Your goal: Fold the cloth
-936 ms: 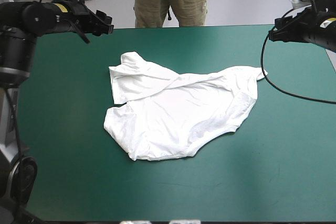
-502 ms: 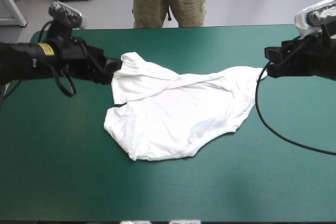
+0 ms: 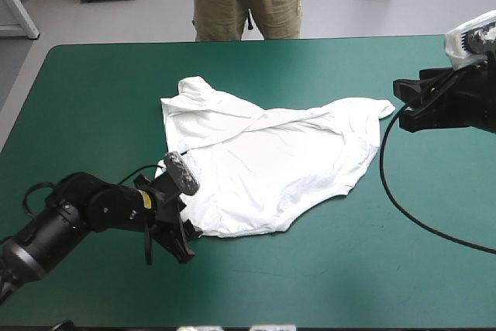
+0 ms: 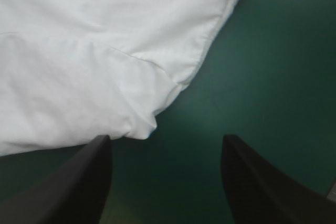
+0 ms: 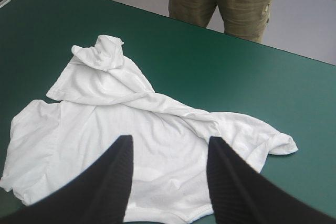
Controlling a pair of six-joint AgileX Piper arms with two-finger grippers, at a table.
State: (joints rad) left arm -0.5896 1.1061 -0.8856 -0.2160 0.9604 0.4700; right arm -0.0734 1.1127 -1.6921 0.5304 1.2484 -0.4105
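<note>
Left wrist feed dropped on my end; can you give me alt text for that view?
The left gripper is open, its black fingers apart, with a rounded corner of the white T-shirt just ahead of the gap on the teal-green cover. No cloth is between the fingers yet.

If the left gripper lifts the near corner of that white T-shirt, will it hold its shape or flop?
Probably floppy: the T-shirt lies in soft wrinkles and folded-over layers, so a lifted corner would likely drape. It looks thin, so likely light. Pushed by the open left gripper, its hem would probably bunch rather than slide.
</note>
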